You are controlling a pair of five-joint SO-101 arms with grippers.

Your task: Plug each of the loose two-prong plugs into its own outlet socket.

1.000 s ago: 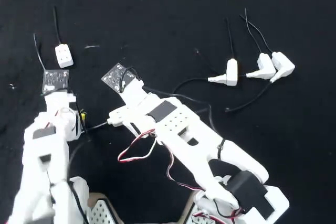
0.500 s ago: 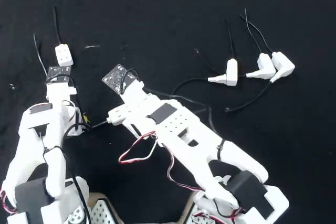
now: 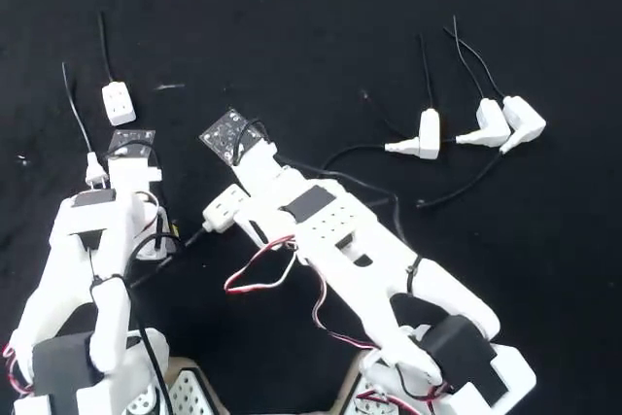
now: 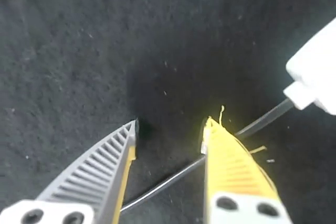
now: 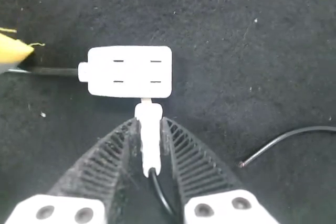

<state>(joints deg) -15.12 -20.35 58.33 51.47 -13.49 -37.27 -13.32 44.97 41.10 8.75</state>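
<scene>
Black table (image 3: 311, 36) with a white outlet block (image 3: 118, 102) and, seemingly plugged into outlet blocks, three corded plugs (image 3: 425, 133).

The left jaws, one grey and ribbed, the other yellow, stand apart over the black counter (image 4: 79, 51). A black cable (image 4: 168, 182) lies across the gap between them, passes beneath the yellow jaw, and leads to a white block (image 4: 317, 74) at the edge of the view.
</scene>
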